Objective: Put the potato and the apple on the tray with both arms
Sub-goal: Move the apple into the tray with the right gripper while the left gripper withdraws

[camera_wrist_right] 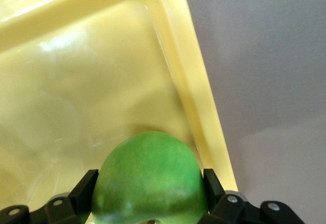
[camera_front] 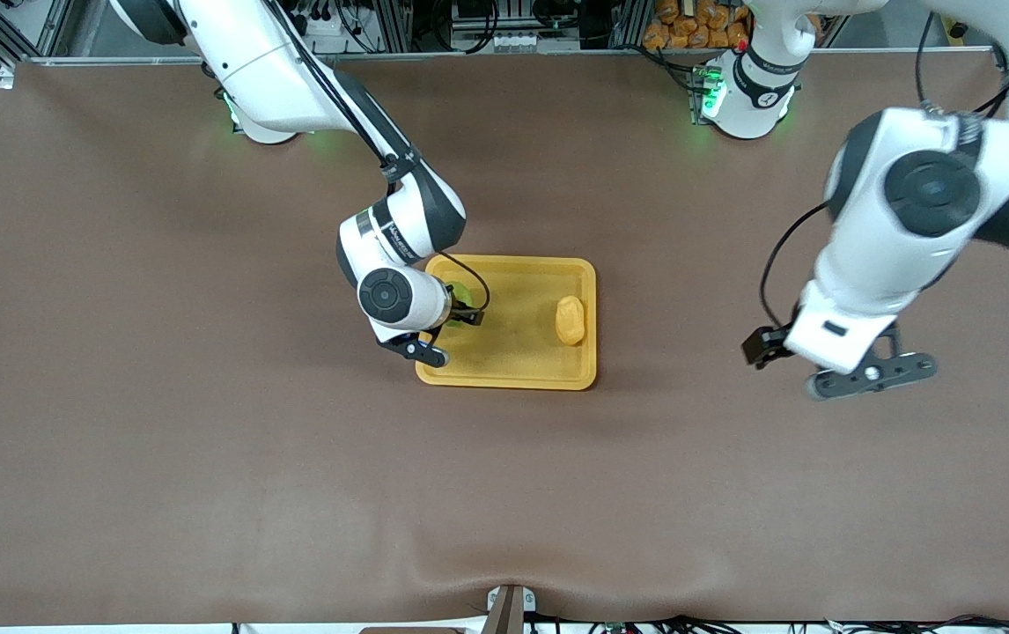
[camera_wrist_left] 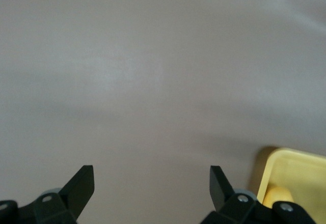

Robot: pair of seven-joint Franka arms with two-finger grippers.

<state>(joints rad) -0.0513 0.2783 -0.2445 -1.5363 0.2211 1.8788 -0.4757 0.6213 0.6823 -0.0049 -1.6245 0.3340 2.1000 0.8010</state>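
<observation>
Right hand (camera_wrist_right: 150, 203) grips the apple (camera_wrist_right: 150, 180) over the tray (camera_front: 513, 365) holding the potato (camera_front: 570, 320); left hand (camera_wrist_left: 152, 188) hangs wide

Apple (camera_front: 459, 294) mostly hidden beneath the right arm's wrist in the front view, only a green sliver showing; lower part cut off by the right wrist view's edge; tray (camera_wrist_left: 295, 175) cut to one corner in the left wrist view; potato (camera_wrist_left: 277, 194) there half hidden by a finger.

Green apple (camera_wrist_right: 150, 178), pale yellow-orange potato (camera_front: 570, 320), yellow tray (camera_front: 513, 374), brown table (camera_front: 205, 440).
</observation>
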